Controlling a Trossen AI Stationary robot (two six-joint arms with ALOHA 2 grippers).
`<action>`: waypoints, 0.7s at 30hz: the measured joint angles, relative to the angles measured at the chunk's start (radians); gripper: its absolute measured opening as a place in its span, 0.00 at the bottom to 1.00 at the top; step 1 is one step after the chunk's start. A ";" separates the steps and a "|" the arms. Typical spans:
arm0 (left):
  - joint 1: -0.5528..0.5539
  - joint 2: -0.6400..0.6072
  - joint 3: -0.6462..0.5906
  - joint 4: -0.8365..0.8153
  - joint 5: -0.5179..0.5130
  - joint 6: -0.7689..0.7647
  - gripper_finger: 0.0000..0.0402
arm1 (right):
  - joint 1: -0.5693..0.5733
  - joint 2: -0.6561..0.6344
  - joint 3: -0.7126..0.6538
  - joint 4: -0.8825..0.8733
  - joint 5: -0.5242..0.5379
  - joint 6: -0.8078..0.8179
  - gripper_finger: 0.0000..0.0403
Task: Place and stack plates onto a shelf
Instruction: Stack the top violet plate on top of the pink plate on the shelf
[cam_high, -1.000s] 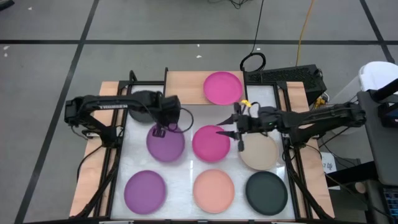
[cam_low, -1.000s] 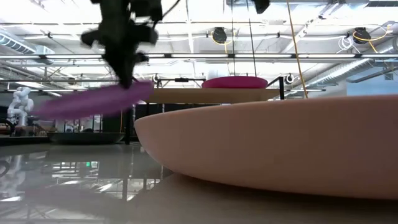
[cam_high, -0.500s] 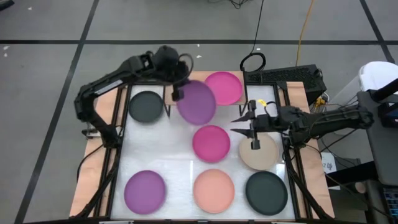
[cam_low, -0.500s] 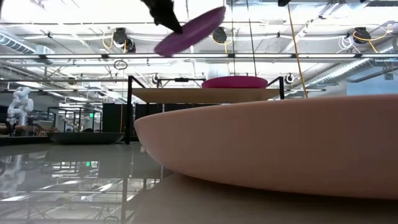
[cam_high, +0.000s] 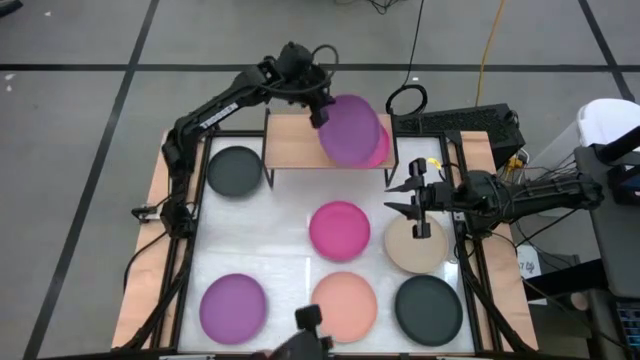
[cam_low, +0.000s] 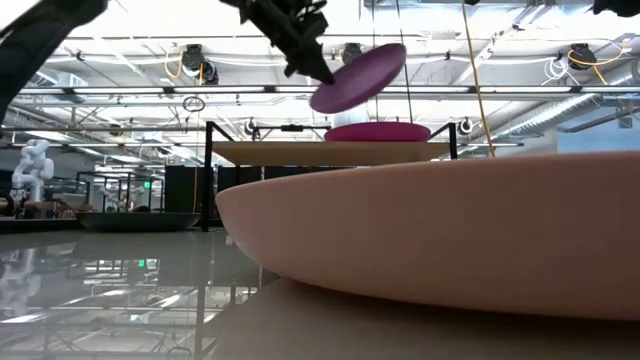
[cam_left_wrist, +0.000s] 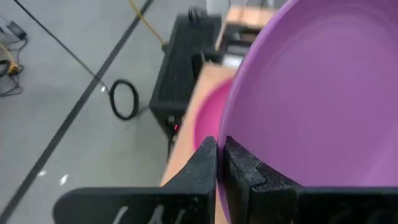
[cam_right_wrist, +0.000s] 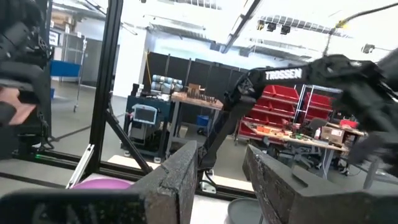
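Plates lie spread across the white bench (cam_high: 290, 250), all round, shallow and matte. Going left to right: a black plate (cam_high: 234, 170) sits far left beside the shelf (cam_high: 290, 145), a purple plate (cam_high: 233, 305) near left, a peach plate (cam_high: 343, 303) near centre, a magenta plate (cam_high: 339, 229) in the middle, a beige plate (cam_high: 418, 247) and a second black plate (cam_high: 429, 307) on the right.

The step in hand looks like the stacking itself. The left tool (cam_high: 318, 108) is clenched on the rim of a carried purple plate (cam_high: 349, 130), held tilted in the air above the pink plate (cam_low: 378, 131) already resting on the right half of the light-wood shelf with thin black legs. In the left wrist view the dark fingers (cam_left_wrist: 205, 163) pinch the thin rim edge.

The next move probably calls for levelling the carried plate, centring it over the pink one and lowering before letting go; a tilted release on such smooth surfaces could let it slide.

The right tool (cam_high: 418, 197) hangs released, jaws apart, above the far edge of the beige plate.
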 joint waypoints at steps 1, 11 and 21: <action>0.012 0.014 0.000 0.030 0.022 -0.024 0.02 | 0.000 0.000 0.000 0.000 0.000 0.000 0.31; 0.045 0.065 -0.001 0.043 0.143 -0.119 0.08 | 0.000 0.000 0.000 0.000 0.000 0.002 0.31; 0.040 0.064 -0.008 0.072 0.140 -0.137 0.12 | 0.000 0.001 0.000 0.007 0.000 0.003 0.31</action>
